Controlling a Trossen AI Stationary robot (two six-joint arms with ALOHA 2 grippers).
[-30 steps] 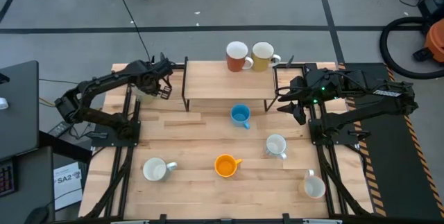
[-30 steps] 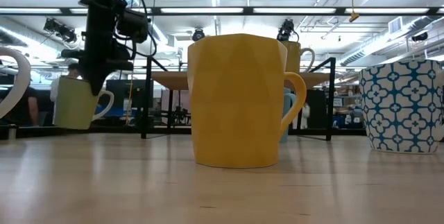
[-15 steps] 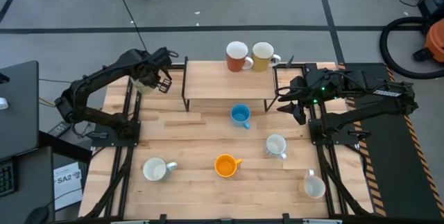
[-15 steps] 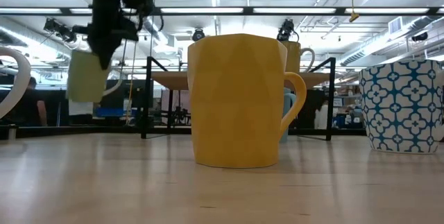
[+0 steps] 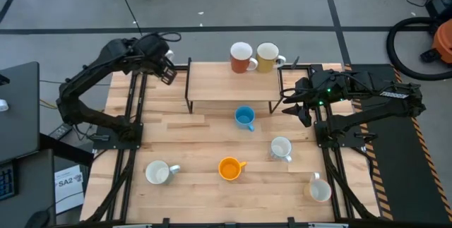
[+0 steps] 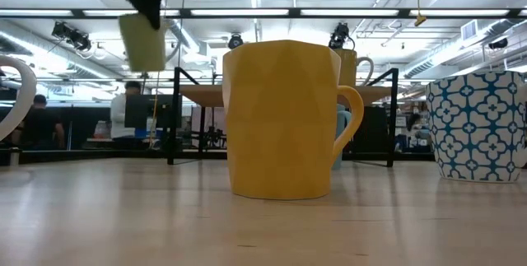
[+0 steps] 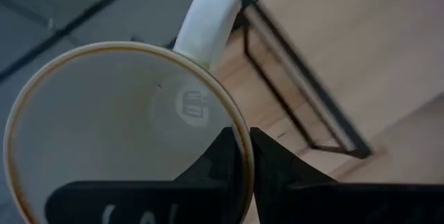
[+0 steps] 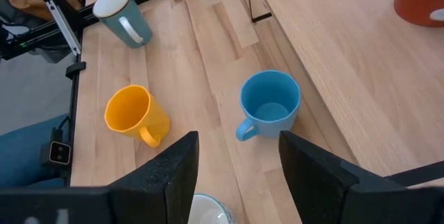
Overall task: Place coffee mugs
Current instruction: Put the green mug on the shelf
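My left gripper (image 5: pixel 161 64) is high above the table's far-left corner, shut on a cream mug (image 6: pixel 144 42) that hangs in the air. My right gripper (image 8: pixel 239 175) is open and waits at the table's right side, touching nothing. A red-orange mug (image 5: pixel 241 57) and a yellow mug (image 5: pixel 268 57) stand on the raised shelf (image 5: pixel 233 87). On the table stand a blue mug (image 5: pixel 244 118), a bright orange mug (image 5: pixel 229 168) and three white mugs (image 5: pixel 281 148) (image 5: pixel 157 173) (image 5: pixel 320 189). My left gripper pinches the cream mug's rim (image 7: pixel 229 116) on the side near its handle (image 7: pixel 208 19), one finger inside the cup and one outside. The fingers come from above, pointing down. The mug is lifted clear and hangs below them, mouth up.
The shelf stands on a black wire frame (image 7: pixel 305 92) along the far edge, with bare wood to the left of its two mugs. A patterned blue-and-white mug (image 6: pixel 478 126) shows at the right of the low view. People stand in the room beyond.
My left gripper has risen steadily with the cream mug, carrying it from just above the table to well above shelf height, and has drifted toward the far edge and the shelf. It has stayed shut on the mug.
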